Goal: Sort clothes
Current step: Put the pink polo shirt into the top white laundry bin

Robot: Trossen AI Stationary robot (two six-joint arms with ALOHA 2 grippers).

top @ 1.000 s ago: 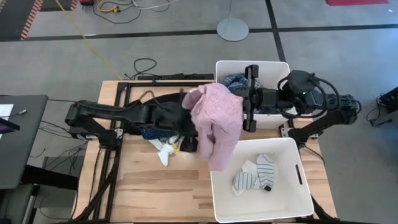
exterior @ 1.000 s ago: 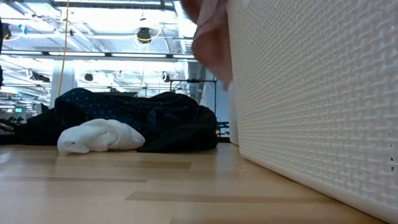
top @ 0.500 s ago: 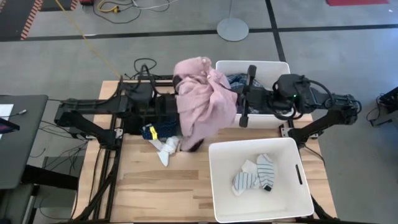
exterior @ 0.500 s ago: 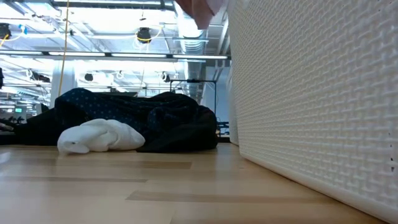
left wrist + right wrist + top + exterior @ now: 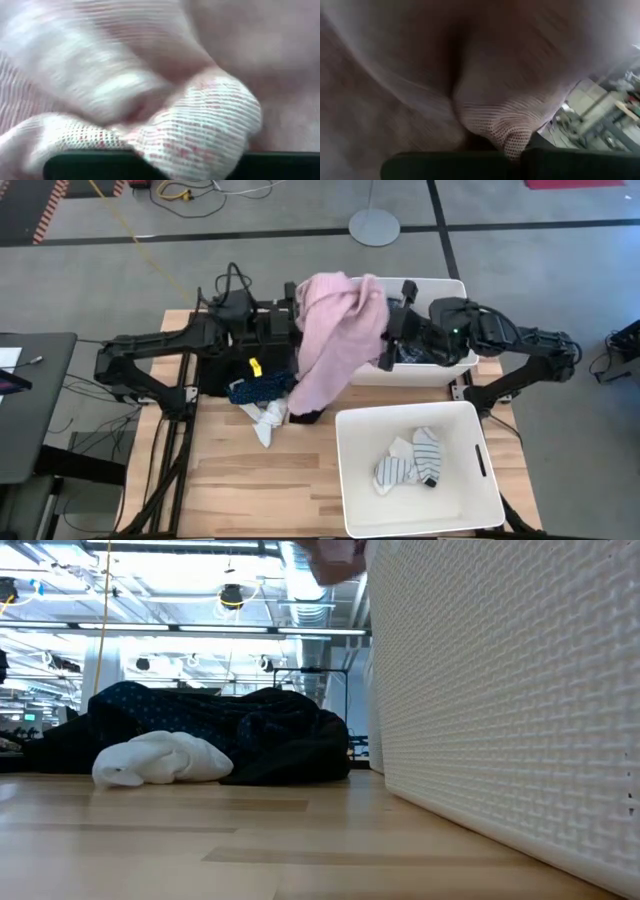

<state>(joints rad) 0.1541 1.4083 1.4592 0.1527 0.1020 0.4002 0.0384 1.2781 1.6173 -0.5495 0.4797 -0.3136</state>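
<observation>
The pink garment (image 5: 335, 340) hangs between my two grippers above the table's far middle, beside the far white bin (image 5: 440, 285). Its lower end (image 5: 308, 405) dangles over the dark clothes; its hem shows at the top of the low view (image 5: 335, 558). My left gripper (image 5: 300, 298) is shut on its left side, my right gripper (image 5: 385, 330) on its right side. A black garment (image 5: 290, 740), a navy dotted one (image 5: 150, 710) and a white sock (image 5: 160, 760) lie on the table. My left gripper holds a bunched fold of the pink knit (image 5: 200, 125), which fills its wrist view above a dark finger (image 5: 150, 167). It comes level from the table's left. The garment hangs below it. My right gripper holds a fold of the pink knit (image 5: 495, 125) between its dark fingers (image 5: 445, 167). It comes level from the table's right. The cloth hangs slack below and between the two grippers.
The near white bin (image 5: 350, 480) holds white and striped socks (image 5: 412, 460) at the front right; its wall fills the right of the low view (image 5: 500, 720). Bare wood lies at the table's front left (image 5: 260, 490).
My left gripper has gone up and my right gripper down, both toward the table's far edge with the pink garment. Its lower end has swung off the near bin's corner and now hangs over the dark clothes. In the low view its hem has risen almost out of the picture.
</observation>
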